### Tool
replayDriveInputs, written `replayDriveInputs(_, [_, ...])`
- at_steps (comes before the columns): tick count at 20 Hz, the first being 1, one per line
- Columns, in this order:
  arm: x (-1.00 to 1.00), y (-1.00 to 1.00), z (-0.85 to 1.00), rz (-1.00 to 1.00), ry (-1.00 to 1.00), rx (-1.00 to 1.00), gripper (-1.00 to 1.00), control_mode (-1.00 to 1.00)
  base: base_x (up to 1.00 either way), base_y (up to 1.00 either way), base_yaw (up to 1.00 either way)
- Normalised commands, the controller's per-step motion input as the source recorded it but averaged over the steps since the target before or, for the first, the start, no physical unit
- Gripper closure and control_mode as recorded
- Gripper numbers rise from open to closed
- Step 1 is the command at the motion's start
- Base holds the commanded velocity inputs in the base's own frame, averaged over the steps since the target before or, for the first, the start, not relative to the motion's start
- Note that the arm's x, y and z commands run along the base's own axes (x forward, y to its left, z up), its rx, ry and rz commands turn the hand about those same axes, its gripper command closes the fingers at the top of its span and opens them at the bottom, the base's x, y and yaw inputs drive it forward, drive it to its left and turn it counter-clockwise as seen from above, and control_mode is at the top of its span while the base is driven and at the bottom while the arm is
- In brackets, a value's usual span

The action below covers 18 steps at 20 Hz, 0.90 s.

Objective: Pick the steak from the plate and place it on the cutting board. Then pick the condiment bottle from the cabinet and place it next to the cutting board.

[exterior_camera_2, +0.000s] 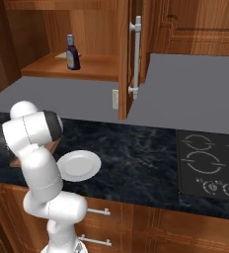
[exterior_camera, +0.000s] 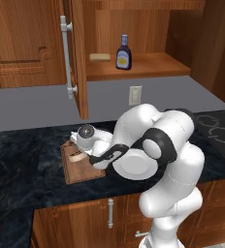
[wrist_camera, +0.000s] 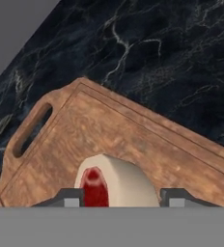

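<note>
The steak (wrist_camera: 111, 185) is held over the board (wrist_camera: 147, 144) between my gripper (wrist_camera: 119, 198) tips, which press on it (soft and slippery, I judge), so I hold it by its thick sides.

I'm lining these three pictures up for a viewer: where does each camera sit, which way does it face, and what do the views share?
Left base view: behind the arm to its left, facing forward and down at the cutting board and open cabinet; the arm rises at lower right.
Right base view: behind to its right, same counter; the arm stands at lower left beside the plate.
Hand view: on the hand, looking along the gripper at the steak over the board.
Shared: both base views show the condiment bottle.
</note>
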Motion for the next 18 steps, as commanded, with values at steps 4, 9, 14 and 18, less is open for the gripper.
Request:
replayDriveInputs(4, [-0.38, 0.0, -0.38, 0.0, -0.11, 0.0, 1.0, -1.0, 0.0, 0.0, 0.0])
replayDriveInputs(9, [-0.33, 0.0, -0.39, 0.0, -0.07, 0.0, 1.0, -1.0, 0.0, 0.0, 0.0])
replayDriveInputs(14, [-0.3, 0.02, -0.41, 0.0, -0.02, 0.0, -1.0, -1.0, 0.0, 0.0, 0.0])
replayDriveInputs(18, [-0.35, -0.04, -0.21, 0.0, 0.0, 0.0, -1.0, -1.0, 0.0, 0.0, 0.0])
